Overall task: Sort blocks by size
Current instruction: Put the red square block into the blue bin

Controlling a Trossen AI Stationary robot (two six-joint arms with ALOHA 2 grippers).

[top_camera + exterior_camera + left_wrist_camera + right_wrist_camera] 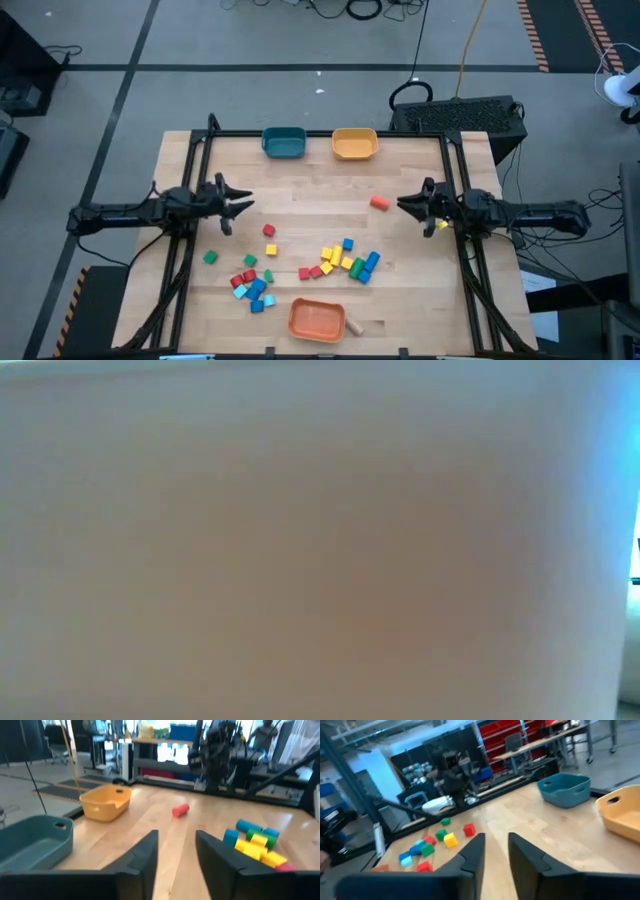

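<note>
The blocks lie on the wooden table's near half: one cluster right of centre, another to its left, and loose ones around them. An orange-red round piece lies alone nearer the middle, and a plain wood piece rests beside the orange bowl. My left gripper hovers at the table's left side, pointing level toward the right, open with nothing between its fingers. My right gripper hovers at the right side, facing it, also open and holding nothing.
A teal bowl and a yellow bowl stand side by side at the far edge. An orange bowl stands at the near edge. Bare wood lies between the two grippers. A black frame borders the table.
</note>
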